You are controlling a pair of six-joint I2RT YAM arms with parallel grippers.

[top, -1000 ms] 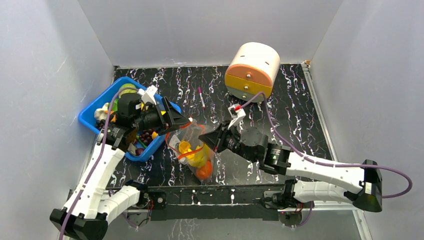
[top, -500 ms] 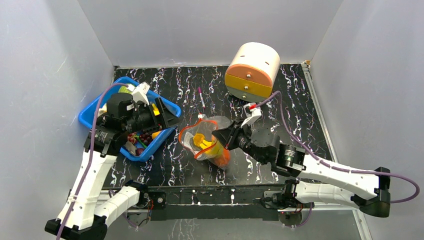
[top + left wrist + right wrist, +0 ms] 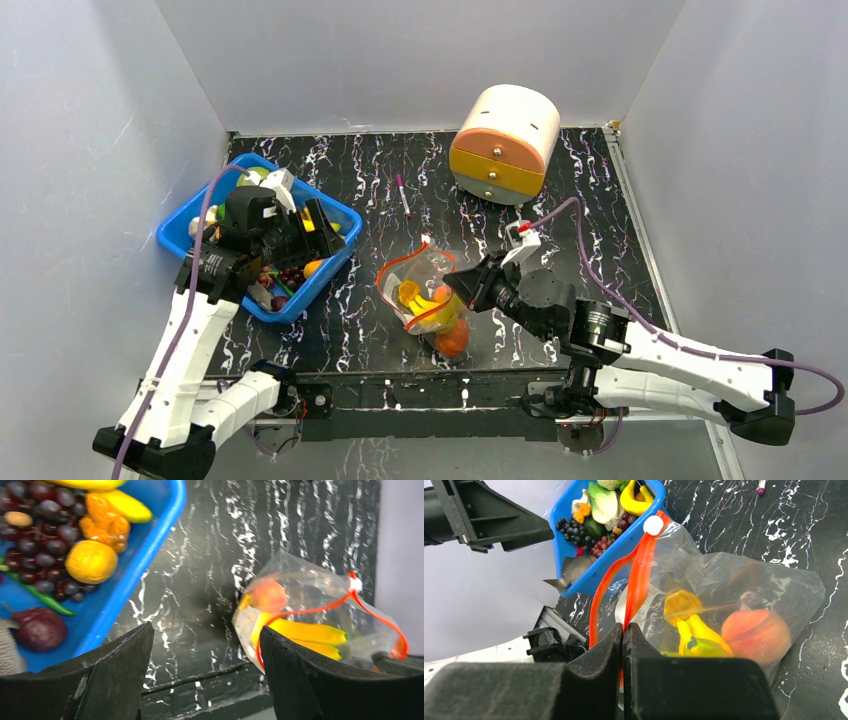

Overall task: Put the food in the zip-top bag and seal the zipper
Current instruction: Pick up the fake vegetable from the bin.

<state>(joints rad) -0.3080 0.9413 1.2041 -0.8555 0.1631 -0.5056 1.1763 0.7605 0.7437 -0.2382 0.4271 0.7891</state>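
The clear zip-top bag [image 3: 428, 292] hangs from my right gripper over the black table near the front middle. It holds yellow bananas [image 3: 696, 630] and an orange-red round fruit [image 3: 756, 635]. Its red-orange zipper [image 3: 636, 575] stands partly open, with a white slider [image 3: 653, 525] at the far end. My right gripper [image 3: 623, 630] is shut on the zipper strip; it also shows in the top view [image 3: 465, 285]. My left gripper [image 3: 318, 228] is open and empty over the right rim of the blue bin [image 3: 185, 225], apart from the bag [image 3: 310, 587]. More food lies in the bin: grapes [image 3: 40, 540] and an orange fruit [image 3: 91, 561].
A round cream and orange drawer unit [image 3: 505, 140] stands at the back right. A pink pen [image 3: 402, 195] lies on the table behind the bag. Grey walls close in the left, back and right sides.
My left gripper has left the bag's mouth and drawn back left over the bin. My right gripper has moved the bag to the right.
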